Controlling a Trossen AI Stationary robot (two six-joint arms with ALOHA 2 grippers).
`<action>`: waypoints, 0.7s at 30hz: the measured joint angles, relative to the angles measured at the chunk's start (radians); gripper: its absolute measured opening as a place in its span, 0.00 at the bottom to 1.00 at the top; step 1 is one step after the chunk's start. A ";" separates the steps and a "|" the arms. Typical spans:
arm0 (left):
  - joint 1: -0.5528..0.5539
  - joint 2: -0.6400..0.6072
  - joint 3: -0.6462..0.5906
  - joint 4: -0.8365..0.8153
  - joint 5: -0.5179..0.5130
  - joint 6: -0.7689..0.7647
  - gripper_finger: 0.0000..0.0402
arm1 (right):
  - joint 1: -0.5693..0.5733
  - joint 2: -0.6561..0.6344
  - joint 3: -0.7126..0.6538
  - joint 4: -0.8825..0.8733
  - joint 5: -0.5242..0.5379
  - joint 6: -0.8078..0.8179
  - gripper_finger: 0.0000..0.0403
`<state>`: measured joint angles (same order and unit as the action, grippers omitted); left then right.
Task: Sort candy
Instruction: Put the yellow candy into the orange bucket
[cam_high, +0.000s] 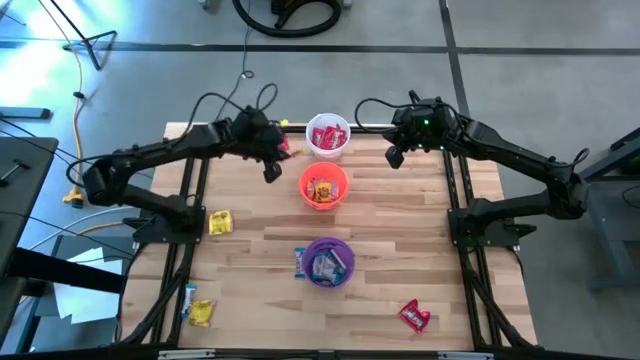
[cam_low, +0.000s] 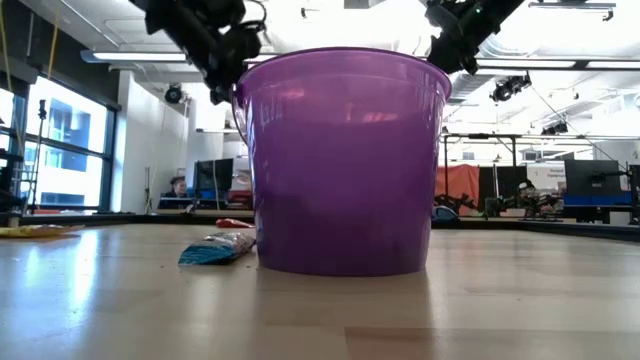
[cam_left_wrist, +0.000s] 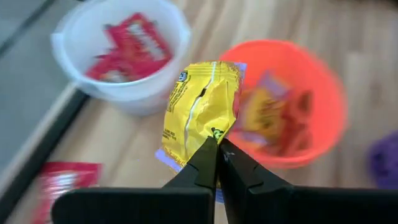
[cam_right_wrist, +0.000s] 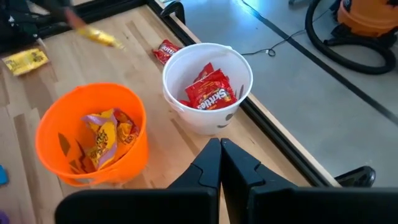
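My left gripper is shut on a yellow candy, which is in the air left of the white cup and the orange cup. The white cup holds red candy and the orange cup holds yellow candy. Nearer, the purple cup holds blue-white candy. My right gripper hangs shut and empty above the table's far side, right of the white cup. Loose candy lies flat on the table: red, yellow, blue-white and red. My left gripper pinches the yellow candy's wrapper at one edge between its two fingertips. The fingers slant downward from the table's left. The candy sticks out ahead of the fingertips, lifted clear of the table.
A yellow and a blue-white candy lie at the near left corner. A black rail runs along the table's far edge behind the white cup. Bare wood shows between the orange cup and the right arm's base.
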<state>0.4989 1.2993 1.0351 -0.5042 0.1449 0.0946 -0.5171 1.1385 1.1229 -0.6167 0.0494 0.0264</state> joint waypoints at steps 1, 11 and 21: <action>-0.023 0.002 0.000 0.008 0.001 -0.038 0.00 | 0.000 0.000 0.000 0.000 0.000 -0.009 0.00; -0.168 0.117 0.131 0.013 0.067 -0.215 0.00 | 0.000 0.000 0.000 0.000 -0.002 -0.080 0.00; -0.193 0.390 0.300 -0.088 0.088 -0.250 0.00 | 0.000 0.000 0.000 0.000 -0.040 -0.115 0.00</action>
<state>0.3061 1.6893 1.3355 -0.5926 0.2325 -0.1554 -0.5175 1.1385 1.1229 -0.6167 0.0093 -0.0891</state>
